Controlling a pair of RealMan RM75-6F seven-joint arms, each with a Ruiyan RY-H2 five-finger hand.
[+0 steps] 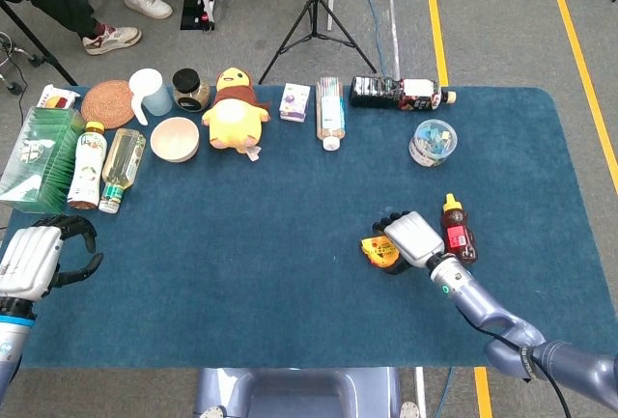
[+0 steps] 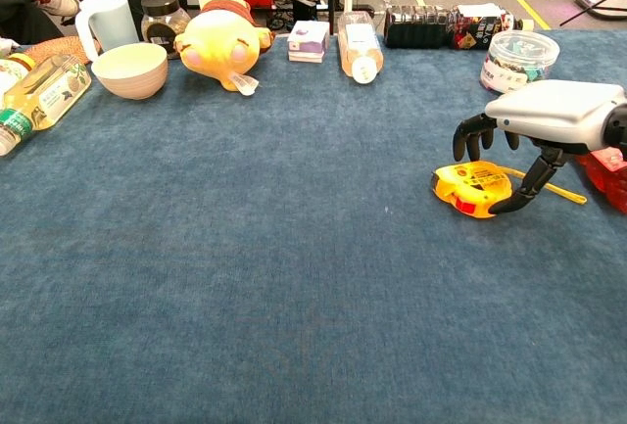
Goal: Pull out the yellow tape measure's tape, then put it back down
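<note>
Right hand arches over the yellow tape measure, thumb seemingly touching; left hand half-curled, holding nothing.

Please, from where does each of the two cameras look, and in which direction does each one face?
Head view: sits high, looks steeply down on the blue table; shows the left hand at the near left edge and the right hand with its fingers over the yellow tape measure.
Chest view: sits low at the near edge, faces across the table toward the far row of items; shows only the right hand.
Shared: right hand, tape measure, yellow plush duck, bowl.
</note>
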